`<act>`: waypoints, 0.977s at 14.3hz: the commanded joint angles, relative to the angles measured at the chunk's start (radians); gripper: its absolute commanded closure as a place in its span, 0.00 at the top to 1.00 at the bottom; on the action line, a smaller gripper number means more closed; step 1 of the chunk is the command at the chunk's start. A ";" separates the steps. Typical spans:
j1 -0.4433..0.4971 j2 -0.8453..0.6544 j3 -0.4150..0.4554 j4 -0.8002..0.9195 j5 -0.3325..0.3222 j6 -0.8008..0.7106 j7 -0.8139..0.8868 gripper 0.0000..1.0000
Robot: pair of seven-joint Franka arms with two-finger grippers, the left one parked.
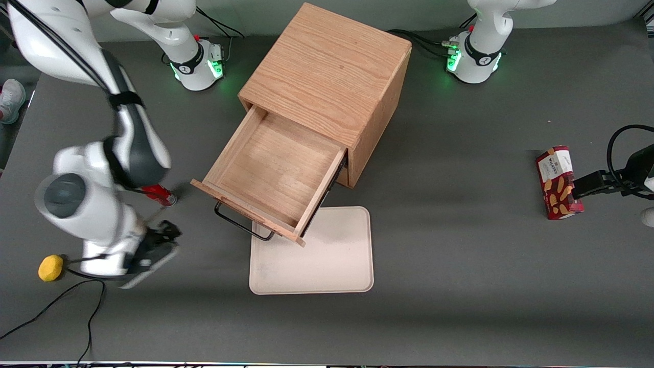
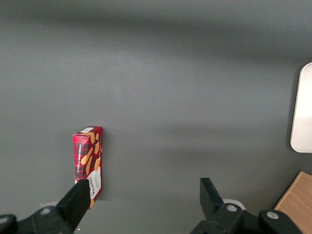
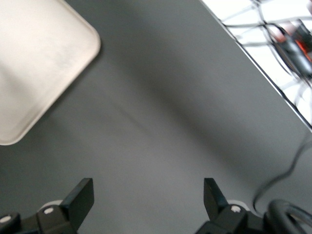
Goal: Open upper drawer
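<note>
The upper drawer point(image 1: 276, 171) of the light-oak cabinet point(image 1: 327, 71) stands pulled out toward the front camera, its wooden inside bare, its thin black wire handle point(image 1: 240, 224) at its front. The lower drawer is hidden under it. My gripper point(image 1: 163, 243) is toward the working arm's end of the table, apart from the handle and a little nearer the front camera. In the right wrist view the gripper point(image 3: 148, 197) is open and empty over bare grey table, with both fingertips point(image 3: 83, 192) wide apart.
A cream tray point(image 1: 327, 260) lies on the table in front of the drawer; it also shows in the right wrist view point(image 3: 34, 63). A yellow ball point(image 1: 50, 268) and a red object point(image 1: 159, 194) lie near the working arm. A red snack box point(image 1: 558, 183) lies toward the parked arm's end.
</note>
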 commanded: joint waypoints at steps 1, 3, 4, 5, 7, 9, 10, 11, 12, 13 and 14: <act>-0.007 0.019 0.017 0.054 -0.025 -0.010 -0.025 1.00; -0.039 -0.072 0.012 0.031 0.084 -0.043 0.135 1.00; -0.054 -0.130 0.011 0.024 0.200 -0.107 0.259 1.00; -0.057 -0.190 0.006 0.022 0.275 -0.189 0.410 1.00; -0.064 -0.285 -0.014 0.007 0.288 -0.313 0.614 1.00; -0.079 -0.400 -0.061 -0.068 0.299 -0.407 0.629 1.00; -0.082 -0.460 -0.078 -0.125 0.310 -0.418 0.627 1.00; -0.084 -0.505 -0.083 -0.172 0.313 -0.416 0.621 1.00; -0.082 -0.516 -0.083 -0.184 0.314 -0.418 0.621 1.00; -0.082 -0.518 -0.083 -0.184 0.314 -0.419 0.623 1.00; -0.082 -0.519 -0.083 -0.184 0.314 -0.419 0.623 1.00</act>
